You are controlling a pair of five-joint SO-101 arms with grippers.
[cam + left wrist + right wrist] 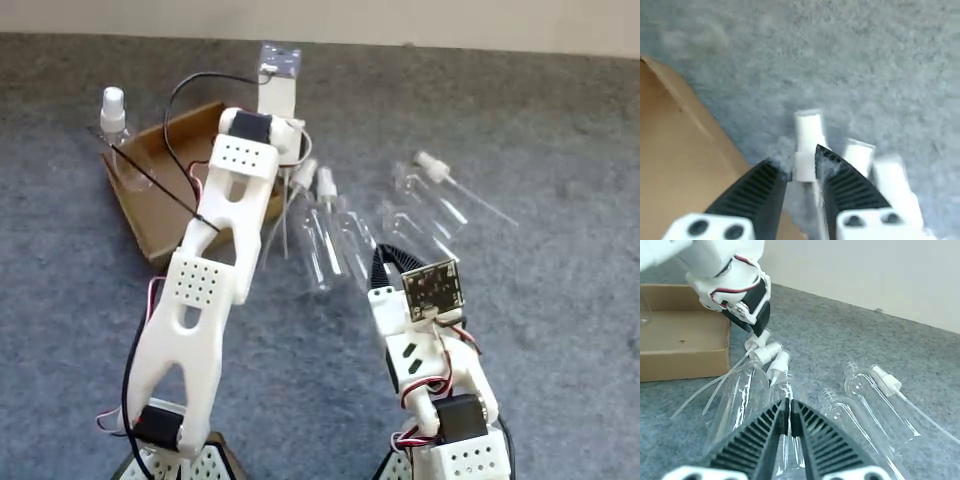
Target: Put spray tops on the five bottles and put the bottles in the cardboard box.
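Observation:
My left gripper (pixel 801 167) is shut on a white spray top (pixel 807 137) just off the cardboard box (pixel 160 185); the same grip appears in the right wrist view, with the spray top (pixel 756 342) trailing a thin tube. One capped bottle (pixel 113 125) stands at the box's far corner. Two topless bottles (pixel 322 235) lie side by side on the carpet in the middle. My right gripper (pixel 790 415) is shut and empty, hovering low over these bottles (pixel 785 390). Topless bottles (pixel 852 415) lie to the right, with a loose spray top (pixel 885 380) and its tube across one.
Grey carpet covers the table. The left arm (pixel 215 250) stretches across the box's near side. The right arm (pixel 430 330) sits low near the front. A pale wall (pixel 865 270) runs behind the carpet's far edge.

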